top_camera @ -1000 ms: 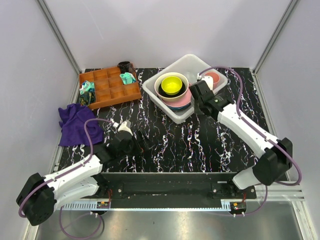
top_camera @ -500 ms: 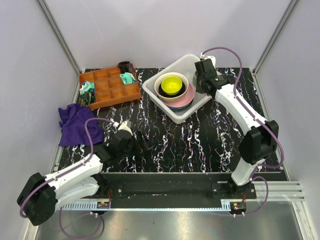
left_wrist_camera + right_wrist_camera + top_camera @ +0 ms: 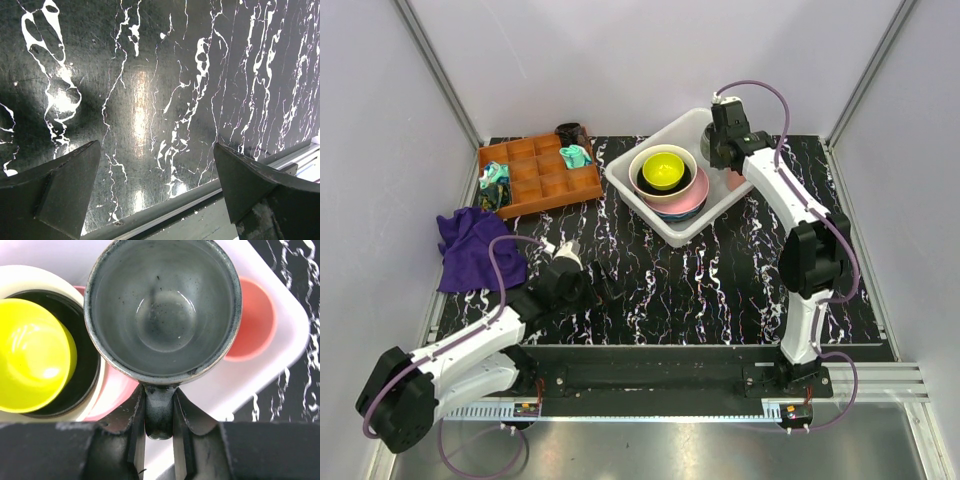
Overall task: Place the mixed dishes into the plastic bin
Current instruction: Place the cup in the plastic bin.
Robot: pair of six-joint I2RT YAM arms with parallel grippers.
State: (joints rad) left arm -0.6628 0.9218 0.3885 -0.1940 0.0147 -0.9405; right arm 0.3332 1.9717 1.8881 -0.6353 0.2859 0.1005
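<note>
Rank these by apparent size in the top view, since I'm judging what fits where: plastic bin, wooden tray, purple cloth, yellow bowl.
Largest to smallest:
1. plastic bin
2. wooden tray
3. purple cloth
4. yellow bowl
Tray and cloth look fairly close.

Bright, even overhead light w/ glare patch on glossy table [image 3: 140,100]; wrist-view foregrounds slightly soft.

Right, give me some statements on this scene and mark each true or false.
1. The right gripper holds the mug by its handle. True.
2. The left gripper is shut. False: it is open, over bare table.
3. The yellow bowl sits on the table. False: it is in the bin.
4. The pink cup is in the bin. True.
</note>
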